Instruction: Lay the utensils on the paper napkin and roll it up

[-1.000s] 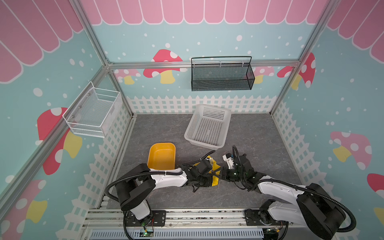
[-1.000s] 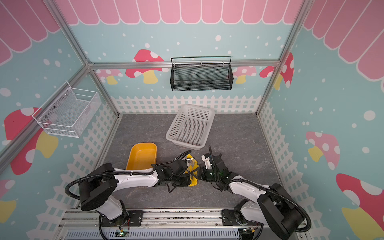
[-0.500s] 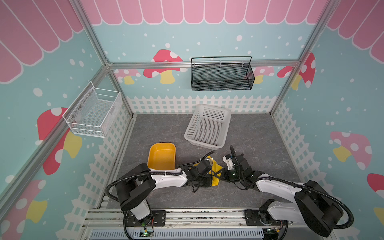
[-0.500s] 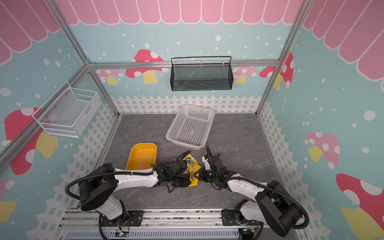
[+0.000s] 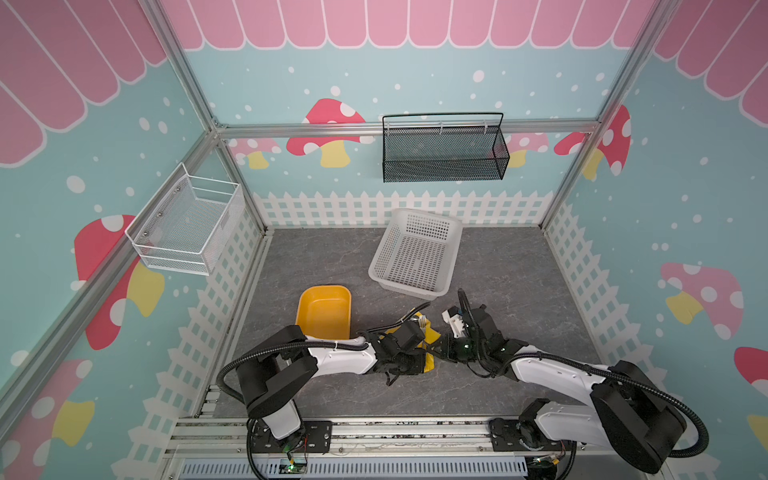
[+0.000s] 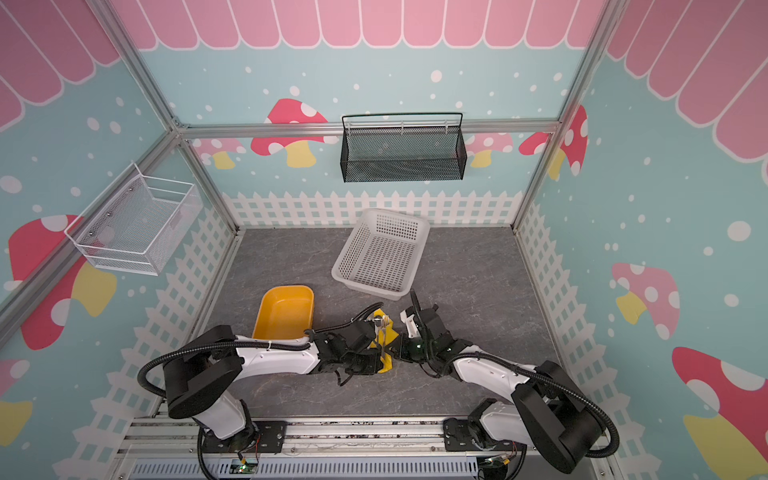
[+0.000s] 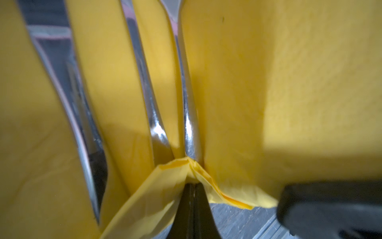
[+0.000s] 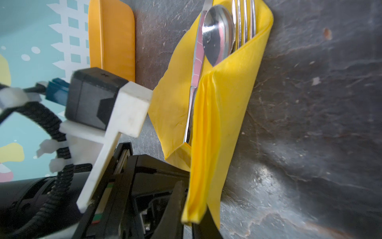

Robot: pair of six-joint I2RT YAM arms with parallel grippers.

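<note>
3 utensils [image 7: 155, 124] lie side by side on the paper napkin [image 8: 223, 103]: the knife [image 8: 195, 82], the spoon [image 8: 218, 35] and the fork [image 8: 245, 20]. One side of the sheet is folded over the handles, so the spoon bowl and the fork tines stick out of a loose pocket. The knife lies along the fold's edge, mostly uncovered. In both top views the napkin [image 5: 432, 334] sits in the lower middle of the frame, on the table [image 5: 519, 270] between the 2 arms. It is just right of the orange tray [image 5: 324, 311] and below the white basket [image 5: 415, 257].

My judgement is that the roll has started and the risks are these:
- The paper is thin, and 2 pinches pulling against each other could tear it.
- The fold is slack, so the smooth handles could slide out of the open end if the bundle tips.
- The knife could be left outside the wrap, because the flap barely reaches it.

The left end effector [image 7: 193, 186] has its jaws pressed together on a puckered bit of the napkin's edge near the handle ends. The right end effector [image 8: 190, 217] stands narrow, with the raised flap pinched between its fingers. Neither one touches the metal.
</note>
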